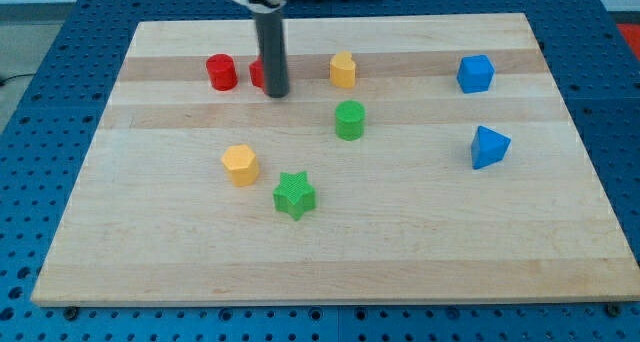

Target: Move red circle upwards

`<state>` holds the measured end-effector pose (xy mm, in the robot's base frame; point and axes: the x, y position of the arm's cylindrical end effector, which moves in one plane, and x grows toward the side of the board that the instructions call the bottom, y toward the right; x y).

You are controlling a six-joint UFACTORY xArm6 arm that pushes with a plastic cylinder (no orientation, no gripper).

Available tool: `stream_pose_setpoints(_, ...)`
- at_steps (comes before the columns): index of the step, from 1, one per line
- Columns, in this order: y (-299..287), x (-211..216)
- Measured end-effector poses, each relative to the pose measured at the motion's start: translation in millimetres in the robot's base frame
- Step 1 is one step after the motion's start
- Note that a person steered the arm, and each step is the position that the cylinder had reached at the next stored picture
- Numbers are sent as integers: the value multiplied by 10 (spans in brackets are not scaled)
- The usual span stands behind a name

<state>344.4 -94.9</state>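
touching down at the far left of the tabletop (420,262), my tip (277,94) stands right against a second red block (257,74), which the dark rod mostly hides, so its shape cannot be told. this arm carries no gripper, only the rod, so nothing is grasped. the red circle (221,72) sits just left of that pair, near the far edge. a yellow block (343,70) lies to the right of the rod, with a green cylinder (349,120) nearer. a yellow hexagon (240,165) and green star (294,195) sit closer still. a blue cube (475,73) and blue triangular block (489,147) lie far right.
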Motion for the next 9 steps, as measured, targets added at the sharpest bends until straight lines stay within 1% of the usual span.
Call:
stream_pose_setpoints(3,-171,-142)
stream_pose_setpoints(5,-807,-92)
stream_pose_setpoints(6,-1009,-219)
stream_pose_setpoints(7,-858,-402)
stream_pose_setpoints(8,-797,-350)
stream_pose_setpoints(9,-478,-72)
